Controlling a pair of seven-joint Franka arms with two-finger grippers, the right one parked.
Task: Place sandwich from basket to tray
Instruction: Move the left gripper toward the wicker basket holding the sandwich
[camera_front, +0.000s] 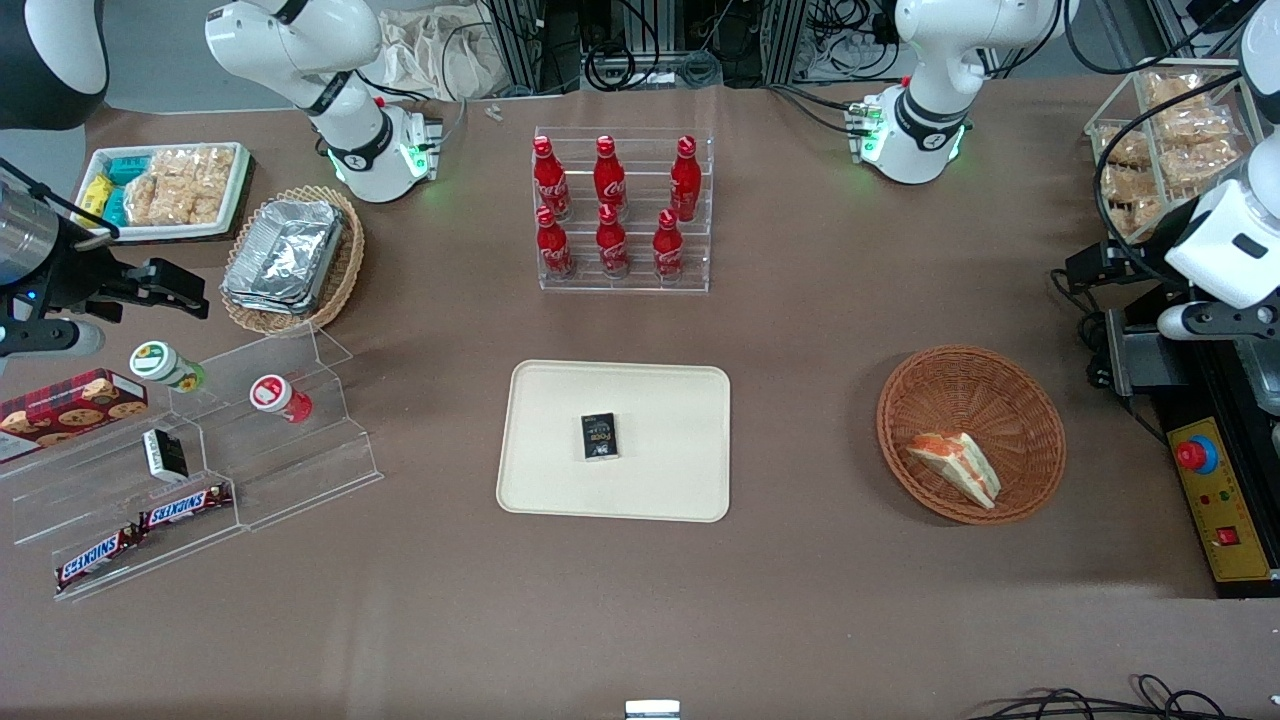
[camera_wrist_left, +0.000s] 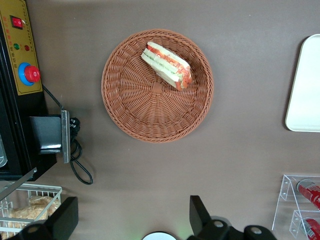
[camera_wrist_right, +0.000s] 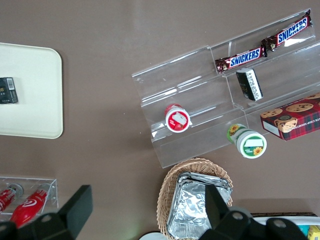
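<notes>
The sandwich (camera_front: 955, 465) (camera_wrist_left: 167, 65), a wrapped white-bread wedge with orange-red and green layers, lies in the round orange-brown wicker basket (camera_front: 970, 395) (camera_wrist_left: 150, 112), against the wall nearest the front camera. The cream tray (camera_front: 560, 470) (camera_wrist_left: 305, 85) lies flat beside the basket, toward the parked arm's end, with a small black packet (camera_front: 599, 437) on it. My left gripper (camera_wrist_left: 132, 220) hangs high above bare table beside the basket, open wide and holding nothing. Its hand (camera_front: 1215, 320) shows at the working arm's end of the table.
A black control box with a red button (camera_front: 1197, 455) (camera_wrist_left: 31, 74) lies close beside the basket. A clear rack of red cola bottles (camera_front: 622, 210) stands farther from the front camera than the tray. Wire baskets of snacks (camera_front: 1170, 130) stand near the working arm.
</notes>
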